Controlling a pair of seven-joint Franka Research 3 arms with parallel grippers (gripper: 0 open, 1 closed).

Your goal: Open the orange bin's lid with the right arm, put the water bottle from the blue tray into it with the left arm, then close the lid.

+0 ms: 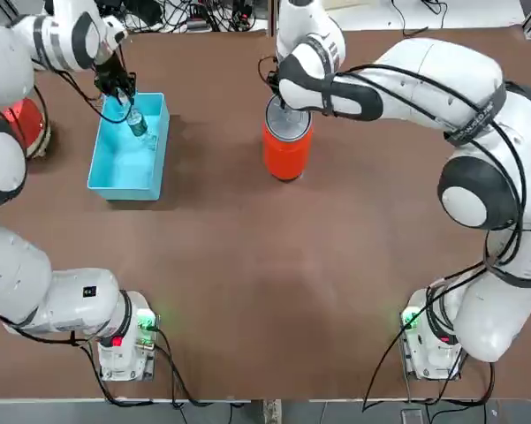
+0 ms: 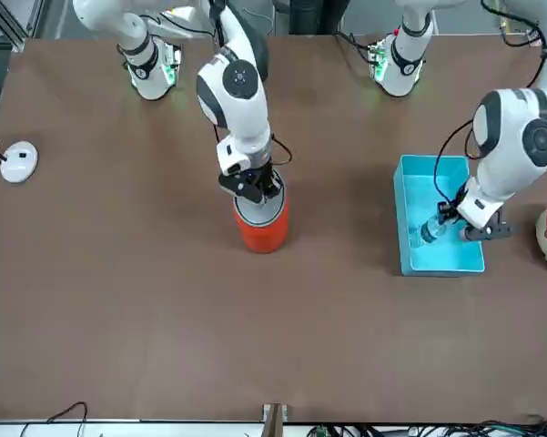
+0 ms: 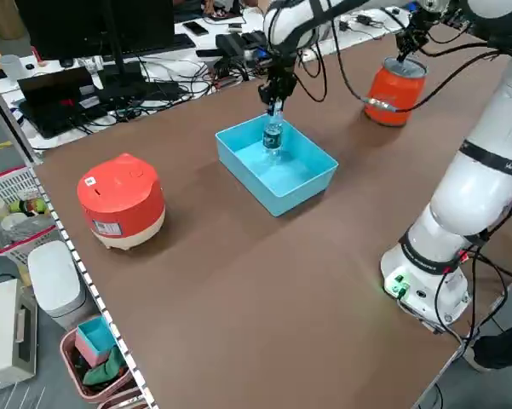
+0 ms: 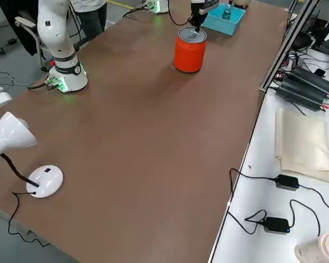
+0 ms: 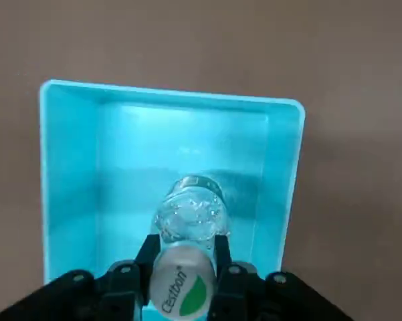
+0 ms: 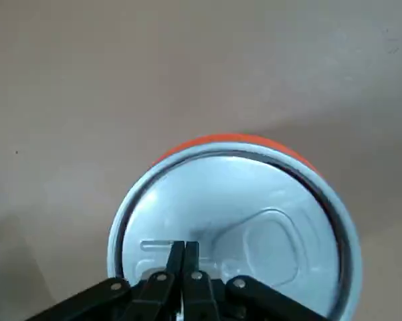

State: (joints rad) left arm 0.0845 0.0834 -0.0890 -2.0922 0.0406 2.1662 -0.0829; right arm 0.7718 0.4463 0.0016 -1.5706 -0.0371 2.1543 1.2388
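Over the blue tray (image 1: 124, 172), top view: left gripper (image 1: 125, 99) reaches down to the water bottle (image 1: 137, 123); to its right stands the orange bin (image 1: 285, 159), lid (image 1: 288, 121) on.
Bin, front view: upright, with the right gripper (image 2: 258, 188) just above its top.
Bottle, left side view: roughly upright inside the tray, below the left gripper; whether its base touches the floor, I cannot tell.
Lid, right side view: seated on the bin, not yet raised.
Bottle cap, left wrist view: left gripper's fingers closed around the bottle at the white cap (image 5: 182, 283).
Lid top, right wrist view: right gripper's fingers shut together over the disc, holding nothing; contact unclear.
Step in hand, as I judge: bottle grasped, bin awaiting opening. Next, the right arm should open the lid before the bottle is carried across.
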